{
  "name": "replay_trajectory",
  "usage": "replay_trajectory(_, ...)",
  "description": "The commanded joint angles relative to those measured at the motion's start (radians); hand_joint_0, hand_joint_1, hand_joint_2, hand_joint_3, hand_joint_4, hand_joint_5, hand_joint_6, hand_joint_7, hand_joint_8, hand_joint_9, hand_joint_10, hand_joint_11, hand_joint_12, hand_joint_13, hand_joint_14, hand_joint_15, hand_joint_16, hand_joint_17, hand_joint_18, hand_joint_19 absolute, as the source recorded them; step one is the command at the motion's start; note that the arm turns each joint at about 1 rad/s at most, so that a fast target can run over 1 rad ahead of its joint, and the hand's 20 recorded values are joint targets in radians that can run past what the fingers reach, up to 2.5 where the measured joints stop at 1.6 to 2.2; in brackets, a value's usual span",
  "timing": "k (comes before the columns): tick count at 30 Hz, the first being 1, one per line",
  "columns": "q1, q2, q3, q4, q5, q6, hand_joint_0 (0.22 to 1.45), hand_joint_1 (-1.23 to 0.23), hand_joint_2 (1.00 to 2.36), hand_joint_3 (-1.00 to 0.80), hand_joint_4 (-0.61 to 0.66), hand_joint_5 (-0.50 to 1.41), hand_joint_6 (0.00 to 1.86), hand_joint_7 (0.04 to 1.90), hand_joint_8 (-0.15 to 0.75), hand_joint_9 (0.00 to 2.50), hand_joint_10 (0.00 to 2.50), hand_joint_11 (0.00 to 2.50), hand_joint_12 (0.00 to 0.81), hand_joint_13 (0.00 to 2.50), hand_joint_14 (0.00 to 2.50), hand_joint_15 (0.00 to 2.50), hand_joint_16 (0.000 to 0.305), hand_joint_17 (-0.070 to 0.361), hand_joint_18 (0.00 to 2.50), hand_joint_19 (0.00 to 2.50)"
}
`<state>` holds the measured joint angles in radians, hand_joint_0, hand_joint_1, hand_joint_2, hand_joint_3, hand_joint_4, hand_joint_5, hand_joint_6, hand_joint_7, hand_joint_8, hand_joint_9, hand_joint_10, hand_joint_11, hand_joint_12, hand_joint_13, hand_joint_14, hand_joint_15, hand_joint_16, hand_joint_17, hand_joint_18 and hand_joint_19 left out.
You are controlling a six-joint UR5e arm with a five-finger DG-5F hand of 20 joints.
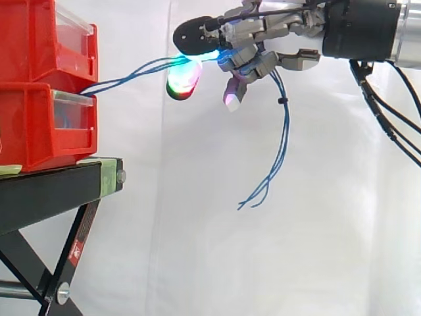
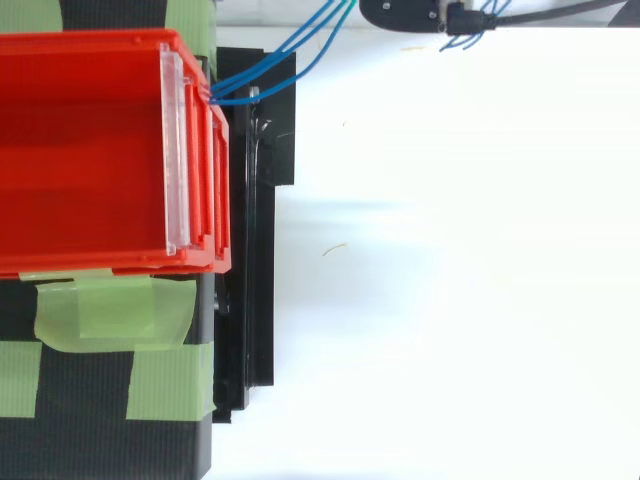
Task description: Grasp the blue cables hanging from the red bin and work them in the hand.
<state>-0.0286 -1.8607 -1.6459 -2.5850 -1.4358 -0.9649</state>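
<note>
Several thin blue cables point(image 1: 128, 74) run from the gap between the stacked red bins point(image 1: 46, 85) out to the right, up into my hand point(image 1: 253, 49). The fingers are curled round the cables, with glowing pads point(image 1: 184, 80) at the front. Past the hand the loose cable ends point(image 1: 279, 145) hang down in a loop and finish in free tips. In the top view the cables point(image 2: 285, 55) leave the bin front point(image 2: 215, 100) and rise to the upper edge, where a dark part of the hand point(image 2: 410, 14) lies.
The bins stand on a black stand point(image 1: 59, 187) with green tape point(image 2: 110, 315) holding them. A clear plastic label strip point(image 2: 172, 150) fronts the upper bin. A white curtain hangs behind.
</note>
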Motion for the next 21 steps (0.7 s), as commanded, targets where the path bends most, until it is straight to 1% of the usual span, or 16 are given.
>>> replay_trajectory(1, -0.001, 0.000, 0.000, 0.000, 0.000, 0.000, 0.87, -0.60, 1.44, 0.13, 0.29, 0.28, 0.18, 1.24, 0.430, 0.41, 2.50, 2.31, 0.506, 0.81, 2.50, 1.45, 0.064, 0.144, 1.06, 0.57)
replay_trajectory(4, -0.002, 0.000, 0.000, 0.000, 0.000, 0.000, 0.89, -0.53, 1.65, 0.20, 0.27, 0.30, 0.17, 1.26, 0.404, 0.40, 2.50, 2.27, 0.490, 0.78, 2.50, 1.43, 0.058, 0.130, 0.97, 0.58)
replay_trajectory(6, -0.002, 0.000, 0.000, 0.000, 0.000, 0.000, 0.90, -0.53, 1.68, 0.21, 0.26, 0.31, 0.16, 1.27, 0.396, 0.40, 2.50, 2.24, 0.477, 0.77, 2.50, 1.40, 0.056, 0.126, 0.93, 0.58)
replay_trajectory(7, -0.002, 0.000, 0.000, 0.000, 0.000, 0.000, 0.92, -0.55, 1.66, 0.22, 0.26, 0.32, 0.15, 1.28, 0.393, 0.41, 2.50, 2.25, 0.476, 0.77, 2.50, 1.43, 0.055, 0.124, 0.91, 0.58)
replay_trajectory(8, -0.002, 0.000, 0.000, 0.000, 0.000, 0.000, 0.94, -0.56, 1.61, 0.24, 0.26, 0.33, 0.14, 1.28, 0.391, 0.41, 2.50, 2.26, 0.474, 0.77, 2.50, 1.42, 0.055, 0.123, 0.90, 0.58)
replay_trajectory(10, -0.002, 0.000, 0.000, 0.000, 0.000, 0.000, 1.00, -0.60, 1.43, 0.22, 0.26, 0.33, 0.15, 1.28, 0.387, 0.42, 2.50, 2.28, 0.473, 0.77, 2.50, 1.42, 0.053, 0.119, 0.88, 0.57)
replay_trajectory(11, -0.002, 0.000, 0.000, 0.000, 0.000, 0.000, 1.06, -0.64, 1.18, 0.22, 0.26, 0.32, 0.15, 1.28, 0.392, 0.42, 2.50, 2.30, 0.468, 0.78, 2.50, 1.46, 0.053, 0.119, 0.92, 0.63)
replay_trajectory(12, -0.002, 0.000, 0.000, 0.000, 0.000, 0.000, 1.09, -0.66, 1.01, 0.08, 0.26, 0.31, 0.14, 1.29, 0.388, 0.42, 2.50, 2.34, 0.470, 0.78, 2.50, 1.48, 0.052, 0.117, 0.97, 0.75)
replay_trajectory(13, -0.002, 0.000, 0.000, 0.000, 0.000, 0.000, 1.05, -0.65, 1.02, -0.12, 0.25, 0.30, 0.13, 1.30, 0.384, 0.41, 2.50, 2.38, 0.466, 0.77, 2.50, 1.55, 0.049, 0.111, 1.02, 0.93)
replay_trajectory(15, -0.002, 0.000, 0.000, -0.001, 0.000, 0.000, 1.01, -0.64, 1.02, -0.29, 0.26, 0.30, 0.11, 1.30, 0.383, 0.40, 2.50, 2.36, 0.463, 0.77, 2.50, 1.56, 0.049, 0.111, 1.07, 1.03)
replay_trajectory(16, -0.002, 0.000, 0.000, -0.003, 0.000, 0.000, 1.01, -0.64, 1.02, -0.30, 0.25, 0.30, 0.11, 1.30, 0.384, 0.40, 2.50, 2.37, 0.462, 0.77, 2.50, 1.55, 0.049, 0.111, 1.08, 1.03)
replay_trajectory(17, -0.002, 0.000, 0.000, -0.003, 0.000, 0.003, 1.01, -0.64, 1.02, -0.26, 0.26, 0.30, 0.12, 1.30, 0.382, 0.40, 2.50, 2.34, 0.462, 0.77, 2.50, 1.55, 0.049, 0.110, 1.07, 1.04)
replay_trajectory(18, -0.004, 0.000, 0.000, -0.003, 0.000, 0.006, 1.05, -0.64, 1.02, -0.05, 0.25, 0.30, 0.12, 1.29, 0.381, 0.40, 2.50, 2.32, 0.463, 0.76, 2.50, 1.50, 0.049, 0.109, 1.00, 0.92)
replay_trajectory(19, -0.002, 0.000, 0.000, -0.003, 0.000, 0.009, 1.09, -0.64, 1.01, 0.28, 0.27, 0.31, 0.17, 1.26, 0.386, 0.41, 2.50, 2.25, 0.465, 0.77, 2.50, 1.44, 0.052, 0.117, 0.95, 0.71)
replay_trajectory(20, -0.002, 0.000, 0.000, -0.003, 0.000, 0.011, 1.09, -0.64, 1.00, 0.34, 0.27, 0.31, 0.18, 1.26, 0.388, 0.41, 2.50, 2.25, 0.468, 0.77, 2.50, 1.45, 0.053, 0.118, 0.95, 0.68)
replay_trajectory(21, -0.004, 0.000, 0.000, -0.003, 0.000, 0.014, 1.06, -0.62, 1.13, 0.32, 0.26, 0.31, 0.19, 1.25, 0.385, 0.42, 2.50, 2.23, 0.467, 0.78, 2.50, 1.45, 0.054, 0.122, 0.95, 0.65)
